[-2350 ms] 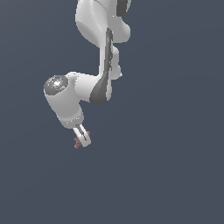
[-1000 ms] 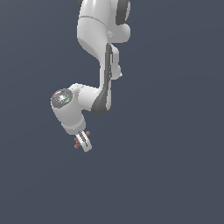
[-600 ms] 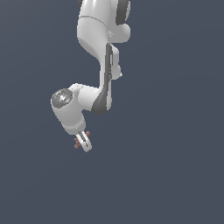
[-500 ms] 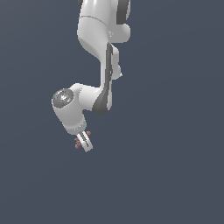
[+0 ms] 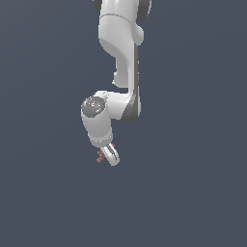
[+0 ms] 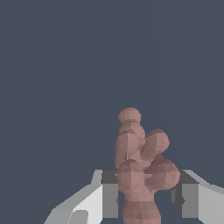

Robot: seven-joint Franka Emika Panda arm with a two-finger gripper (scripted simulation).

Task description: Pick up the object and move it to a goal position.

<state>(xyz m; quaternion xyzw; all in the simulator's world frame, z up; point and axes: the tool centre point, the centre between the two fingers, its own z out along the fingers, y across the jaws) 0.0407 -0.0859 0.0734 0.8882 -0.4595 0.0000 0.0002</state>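
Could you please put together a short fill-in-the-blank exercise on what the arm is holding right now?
1. The object sits between the end effector's two ____.
2. The object's colour is reddish-____.
3. In the exterior view, the object shows at the arm's ____ end.

Missing words: fingers; brown; lower

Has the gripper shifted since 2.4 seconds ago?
Yes. In the exterior view the gripper, holding the object, has shifted toward that view's right, now nearer under the upright arm link.
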